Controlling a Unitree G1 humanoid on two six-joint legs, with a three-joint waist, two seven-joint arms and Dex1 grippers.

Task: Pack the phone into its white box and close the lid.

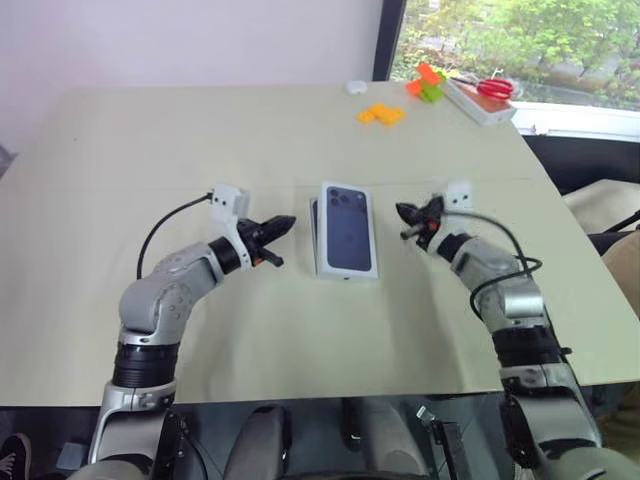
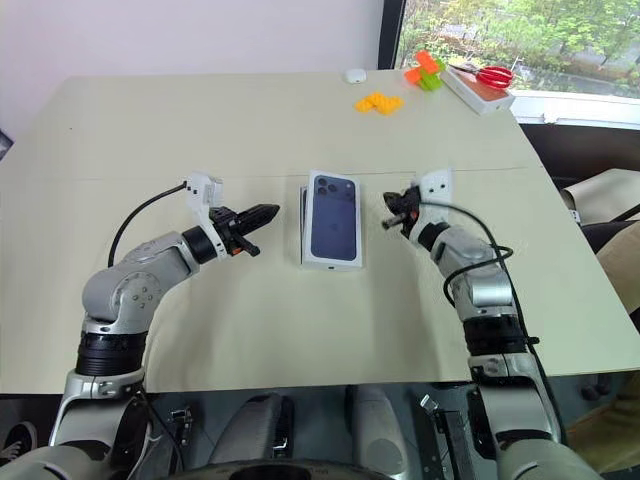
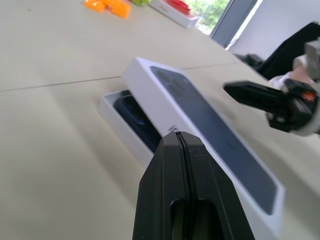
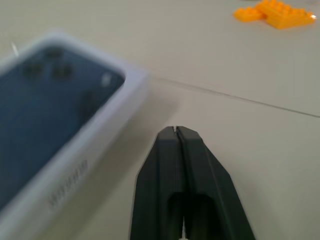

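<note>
In the left eye view, a matte beige table [image 1: 300, 330] is filling most of the frame, with a pale wall running along the top and a window showing green trees at the upper right. Orange and green toy bricks [image 1: 382, 114], a small white round object [image 1: 355, 87] and a flat white case carrying red scissors [image 1: 494, 88] are sitting near the upper right edge. At the centre, the lid [image 1: 347, 230], smooth white cardboard printed with a dark blue phone back, is lying on the white box [image 1: 314, 232], shifted rightward so a strip of the tray is peeking out along its left side. The left gripper [image 1: 283, 226] is hovering just left of the box and the right gripper [image 1: 406, 213] just right of the lid; both are pinched closed and empty.

In the left wrist view, the two black fingers [image 3: 187, 170] are pressing flat together. Beyond them the lid is sitting askew, apparently raised at one edge, over the tray, where the glossy navy phone [image 3: 135, 117] is lying in its recess. The right gripper is showing at the right side of the frame.

In the right wrist view, the black fingers [image 4: 182, 165] are meeting with no gap, just beside the lid's rounded white corner; the orange bricks are resting in the upper right corner.
</note>
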